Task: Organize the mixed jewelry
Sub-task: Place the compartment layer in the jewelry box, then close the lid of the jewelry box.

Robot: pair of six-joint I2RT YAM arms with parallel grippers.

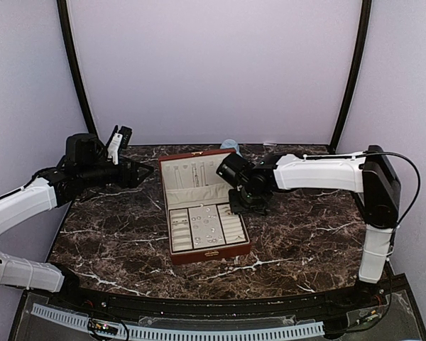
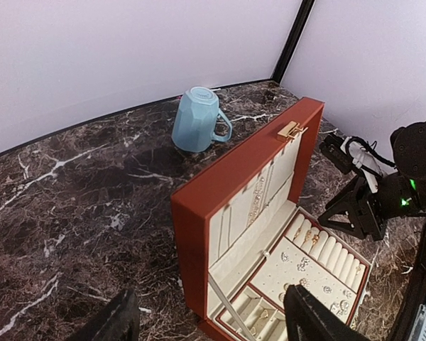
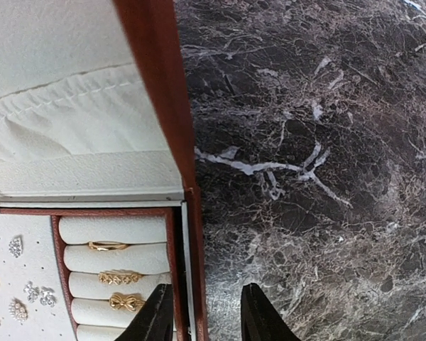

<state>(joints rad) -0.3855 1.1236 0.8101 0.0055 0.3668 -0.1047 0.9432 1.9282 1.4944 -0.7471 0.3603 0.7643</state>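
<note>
Evidently we are working at the ring section. Our right gripper (image 3: 206, 293) hangs over the right wall of the reddish-brown, cream-lined jewellery box (image 2: 220, 192). Its dark fingers are narrowly parted and hold nothing, and the wall's edge runs beneath the gap. Our left gripper (image 2: 209, 298) hovers apart from the box on its left side, fingers spread wide and empty.

The mixed jewelry (image 3: 119, 277) lies inside the box. The thin gold-coloured rings (image 3: 106, 246) are tucked between padded cream rolls (image 3: 113, 229). The sparkly little studs (image 3: 39, 293) sit on the flat, velvety pad beside them, and what look like chains (image 2: 256, 202) hang in the lid.

We judge the sorting well along. Next, we reckon, the right fingers need to lift away from the box, back and to the right. Handling a ring calls for a fine pinch on smooth metal sunk in soft cushioning. The veined dark marble tabletop (image 3: 326, 142) looks slick.
</note>
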